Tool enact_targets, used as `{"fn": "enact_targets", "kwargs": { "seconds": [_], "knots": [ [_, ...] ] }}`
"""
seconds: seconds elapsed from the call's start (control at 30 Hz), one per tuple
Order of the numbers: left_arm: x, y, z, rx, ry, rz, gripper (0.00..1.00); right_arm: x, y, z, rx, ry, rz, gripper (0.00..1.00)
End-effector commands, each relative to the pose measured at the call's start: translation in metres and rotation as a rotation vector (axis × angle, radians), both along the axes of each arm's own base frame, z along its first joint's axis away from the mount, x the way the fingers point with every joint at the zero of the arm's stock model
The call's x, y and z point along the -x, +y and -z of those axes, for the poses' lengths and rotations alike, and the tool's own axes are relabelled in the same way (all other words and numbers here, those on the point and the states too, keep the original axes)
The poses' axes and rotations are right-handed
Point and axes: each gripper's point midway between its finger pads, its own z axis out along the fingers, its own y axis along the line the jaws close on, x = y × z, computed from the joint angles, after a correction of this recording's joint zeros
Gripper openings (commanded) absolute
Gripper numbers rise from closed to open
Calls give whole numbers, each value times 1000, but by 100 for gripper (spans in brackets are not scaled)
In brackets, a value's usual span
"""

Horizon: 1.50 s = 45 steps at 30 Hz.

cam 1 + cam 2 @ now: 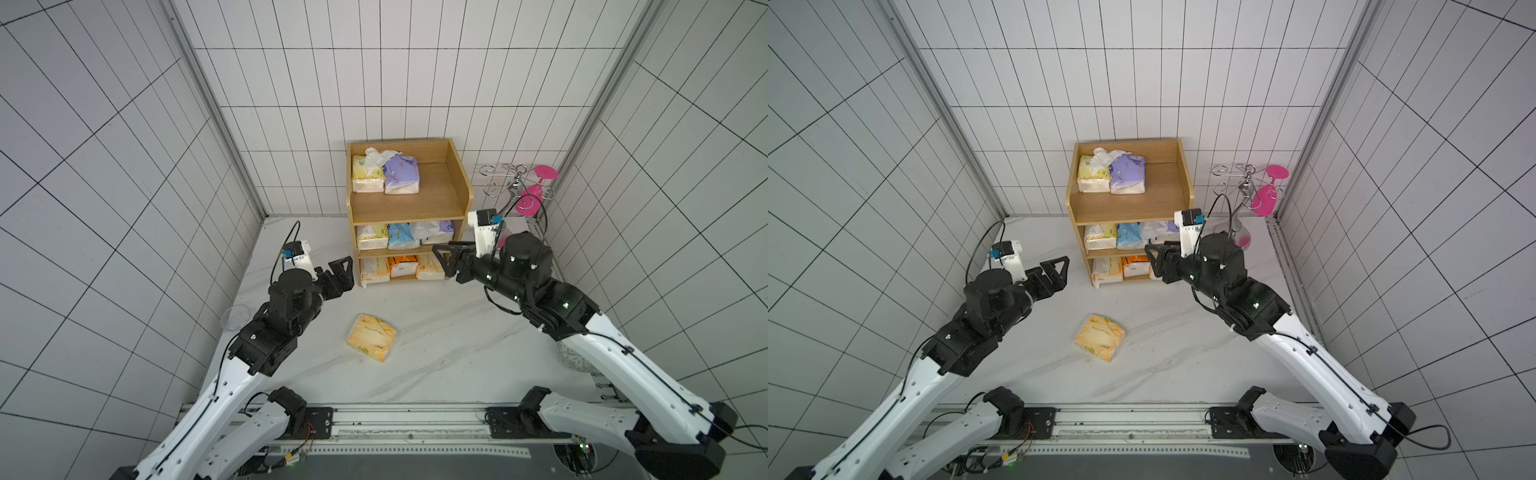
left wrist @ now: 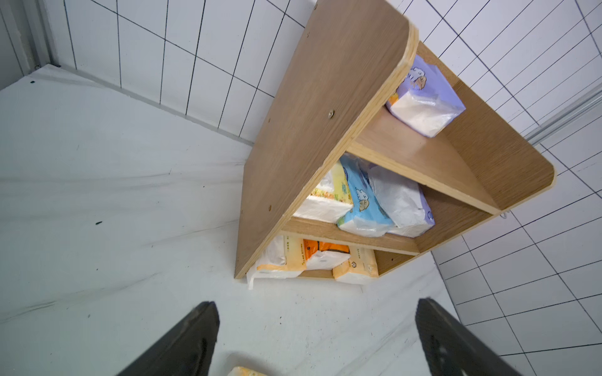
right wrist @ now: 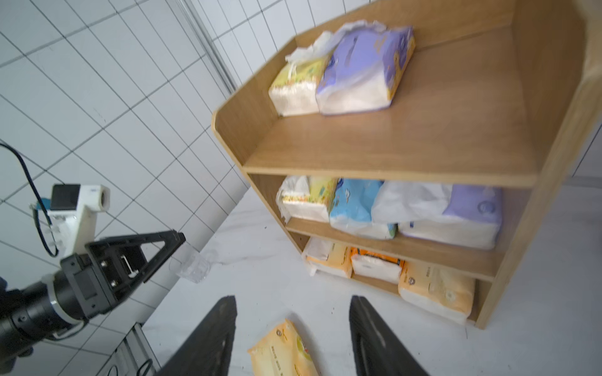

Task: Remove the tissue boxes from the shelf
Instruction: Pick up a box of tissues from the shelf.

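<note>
The light-wood shelf (image 1: pixel 409 208) stands at the back wall. Two tissue boxes lie on its top tier, pale yellow (image 1: pixel 367 173) and purple (image 1: pixel 401 174). The middle tier holds yellow, light blue (image 1: pixel 401 236) and purple ones. The bottom tier holds a bright orange pack (image 1: pixel 403 266) between two peach ones. Another peach pack (image 1: pixel 371 337) lies loose on the table. My left gripper (image 1: pixel 343 272) (image 2: pixel 317 302) hovers open left of the bottom tier. My right gripper (image 1: pixel 446 259) (image 3: pixel 292 298) is open and empty in front of the shelf's lower right corner.
A silver stand with pink glass (image 1: pixel 528 195) stands right of the shelf, behind my right wrist. A clear plastic cup (image 1: pixel 235 318) sits at the table's left edge by my left arm. A grey patterned object (image 1: pixel 575 357) shows under my right forearm. Tiled walls close three sides.
</note>
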Motion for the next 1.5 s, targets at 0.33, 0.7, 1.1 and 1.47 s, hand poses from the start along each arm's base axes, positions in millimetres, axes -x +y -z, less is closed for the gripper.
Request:
{"fn": "enact_targets", "kwargs": {
  "seconds": [0.33,0.7,1.1,1.47],
  "knots": [
    [-38,-40,13,60,15,172,98,-131,6,-13,47,52,204,67],
    [-42,-51,42,57,62,217,98,-189,23,5,22,50,227,68],
    [-47,-57,64,48,94,241,98,-203,40,6,-62,20,205,69],
    [-43,-58,74,35,110,255,98,-232,63,21,-74,33,191,70]
  ]
}}
